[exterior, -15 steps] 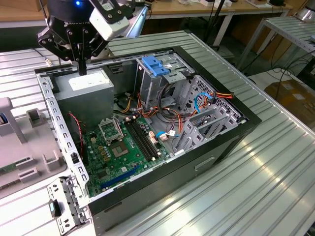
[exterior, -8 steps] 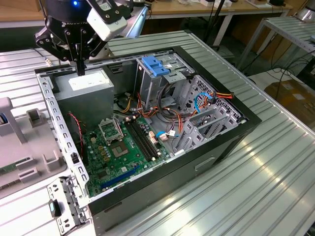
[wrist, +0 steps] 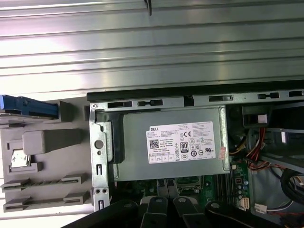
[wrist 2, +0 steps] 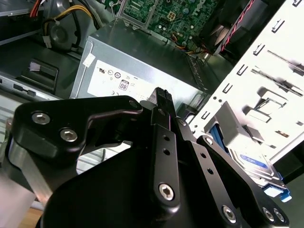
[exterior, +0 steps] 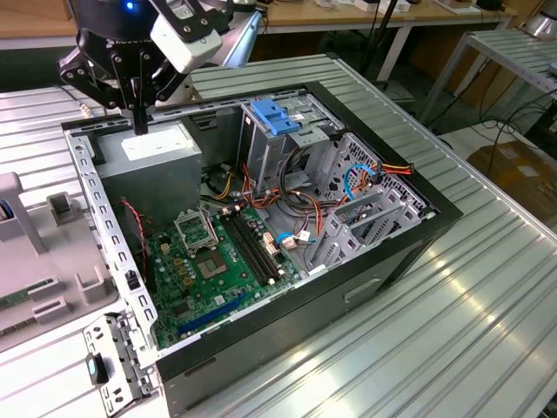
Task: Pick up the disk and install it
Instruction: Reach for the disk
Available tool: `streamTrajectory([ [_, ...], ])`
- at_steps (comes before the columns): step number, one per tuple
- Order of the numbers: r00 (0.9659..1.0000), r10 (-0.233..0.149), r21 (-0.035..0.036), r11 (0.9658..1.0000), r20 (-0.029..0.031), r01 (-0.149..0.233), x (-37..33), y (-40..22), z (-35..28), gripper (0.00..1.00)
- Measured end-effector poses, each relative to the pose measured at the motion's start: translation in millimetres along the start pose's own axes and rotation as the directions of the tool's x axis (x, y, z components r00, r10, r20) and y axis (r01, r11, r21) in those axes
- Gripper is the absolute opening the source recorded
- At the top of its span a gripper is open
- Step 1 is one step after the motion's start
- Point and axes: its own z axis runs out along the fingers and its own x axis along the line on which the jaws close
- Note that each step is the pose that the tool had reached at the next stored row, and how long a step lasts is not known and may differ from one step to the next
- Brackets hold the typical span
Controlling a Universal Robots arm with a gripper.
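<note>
Ribbed metal tabletop [exterior: 487,287] carries an open computer case [exterior: 383,283]. The gripper [exterior: 139,117] hangs just above the grey power supply [exterior: 150,161] at the case's corner, fingers pressed together and holding nothing. The disk [wrist: 27,106] with its blue frame lies off to the gripper's side, beyond the case wall, resting in a grey plastic holder [wrist: 42,142] and well apart from the fingertips.

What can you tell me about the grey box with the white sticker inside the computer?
The grey box is dull sheet metal with a white printed sticker on its upward face. It lies flat in a corner of the open computer case, beside the green circuit board. The end effector hangs over it; contact is unclear.
</note>
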Motion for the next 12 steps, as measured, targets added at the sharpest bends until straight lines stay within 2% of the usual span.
streamTrajectory([
  [12,1.0,0.0,0.0,1.0,0.0,0.0,4.0,-0.3,-0.1,0.11],
])
